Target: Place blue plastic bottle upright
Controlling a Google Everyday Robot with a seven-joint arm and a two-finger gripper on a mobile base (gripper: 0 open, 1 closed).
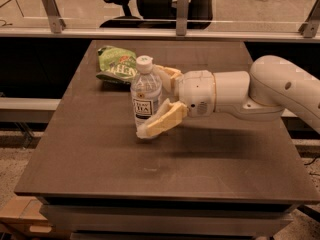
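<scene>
The clear, white-capped blue plastic bottle [145, 93] stands upright inside the cream, wedge-tipped pincer [153, 102], spread wide apart.

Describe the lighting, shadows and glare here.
Camera view: warm, yellowish light; a soft shadow lies on the table under the arm; the end effector, open around the upright bottle mid-table, is evenly lit; pale reflections show on the glass behind.

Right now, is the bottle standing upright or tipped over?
Upright. The bottle stands on its base on the table, white cap on top. The gripper is open, one finger either side of it.
</scene>
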